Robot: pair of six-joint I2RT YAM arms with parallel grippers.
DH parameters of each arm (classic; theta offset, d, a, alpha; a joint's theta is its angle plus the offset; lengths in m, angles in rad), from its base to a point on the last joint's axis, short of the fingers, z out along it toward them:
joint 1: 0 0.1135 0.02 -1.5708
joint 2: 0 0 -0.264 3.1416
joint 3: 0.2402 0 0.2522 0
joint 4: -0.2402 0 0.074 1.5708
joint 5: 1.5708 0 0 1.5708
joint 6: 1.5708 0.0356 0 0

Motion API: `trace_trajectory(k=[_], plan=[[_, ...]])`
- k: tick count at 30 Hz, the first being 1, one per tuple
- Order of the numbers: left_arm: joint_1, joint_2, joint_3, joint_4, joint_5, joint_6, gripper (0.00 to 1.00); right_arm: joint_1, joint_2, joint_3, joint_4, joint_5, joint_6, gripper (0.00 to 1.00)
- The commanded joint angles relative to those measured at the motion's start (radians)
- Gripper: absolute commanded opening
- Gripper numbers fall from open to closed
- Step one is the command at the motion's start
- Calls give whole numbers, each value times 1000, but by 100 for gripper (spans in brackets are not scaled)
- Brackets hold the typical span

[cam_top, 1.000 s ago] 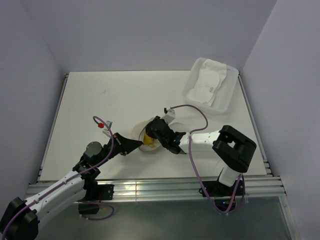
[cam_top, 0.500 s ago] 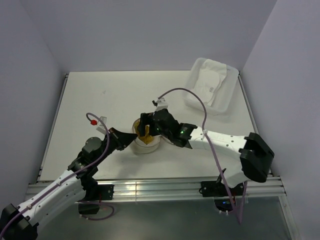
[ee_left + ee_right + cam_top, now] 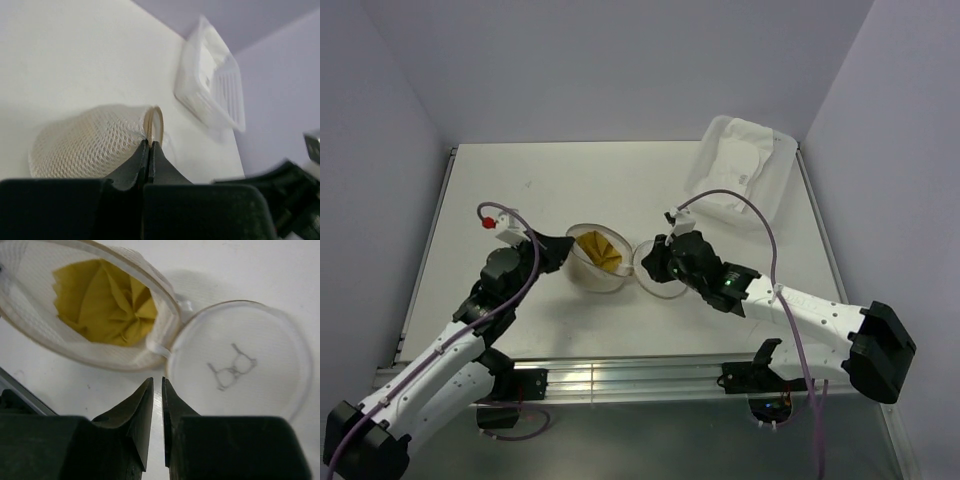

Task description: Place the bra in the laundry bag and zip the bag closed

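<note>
The laundry bag (image 3: 588,280) lies mid-bench toward the near edge, the bra (image 3: 102,302) already inside and its round flap (image 3: 235,340) open beside it. The left gripper (image 3: 150,144) is clenched on the bag's rim (image 3: 153,117). The right gripper (image 3: 156,390) hovers just beside the flap, its 2 fingers (image 3: 135,420) nearly together on nothing. Best, I judge, to anchor the rim, fold the flap over with the bra below the zip line, then seek the pull.
</note>
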Motion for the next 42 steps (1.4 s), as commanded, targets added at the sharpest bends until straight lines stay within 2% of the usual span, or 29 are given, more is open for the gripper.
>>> trace_trajectory(k=[1, 6, 7, 8, 9, 12, 14, 18, 22, 23, 25, 26, 29, 30, 31, 33, 34, 37, 42], plan=[[145, -1, 54, 28, -32, 73, 0, -29, -71, -14, 47, 41, -16, 19], [302, -15, 33, -23, -83, 46, 0, -112, -111, -20, 58, -52, -16, 15], [338, -19, 15, -52, -99, 12, 4, -127, -124, -17, 55, -60, -19, 15], [354, -29, 1, -58, -99, 3, 14, -135, -129, -16, 49, -54, -23, 15], [380, -47, -24, -67, -93, -8, 43, -144, -137, -11, 41, -51, -25, 15], [392, -100, -41, -116, -55, -19, 92, -199, -149, 3, 32, -51, -26, 16], [392, -139, -23, -189, -32, -1, 99, -258, -151, 21, 6, -62, -26, 17], [392, -278, 86, -311, 25, 73, 99, -365, -109, 78, -10, -71, -37, 19], [391, -319, 218, -441, 172, 177, 99, -520, -17, 150, -23, -31, -45, 20], [392, -306, 244, -460, 299, 203, 99, -552, 10, 167, -29, -19, -49, 20], [391, -239, 318, -539, 449, 294, 99, -644, 116, 225, -48, -8, -49, 20], [392, -210, 335, -566, 594, 326, 99, -669, 154, 246, -49, -1, -54, 20], [391, -128, 323, -621, 784, 420, 99, -755, 332, 381, -91, 44, -78, 22], [391, -128, 303, -606, 807, 423, 99, -773, 386, 433, -115, 58, -86, 24], [391, -131, 278, -580, 829, 414, 99, -801, 502, 540, -176, 70, -91, 30], [391, -139, 225, -511, 852, 392, 99, -822, 614, 648, -248, 90, -103, 38], [391, -142, 212, -497, 855, 384, 99, -839, 709, 732, -290, 92, -105, 49], [391, -171, 197, -463, 863, 378, 99, -867, 849, 861, -347, 78, -95, 67], [386, -177, 177, -429, 861, 369, 99, -873, 1027, 1079, -471, 43, -51, 69]])
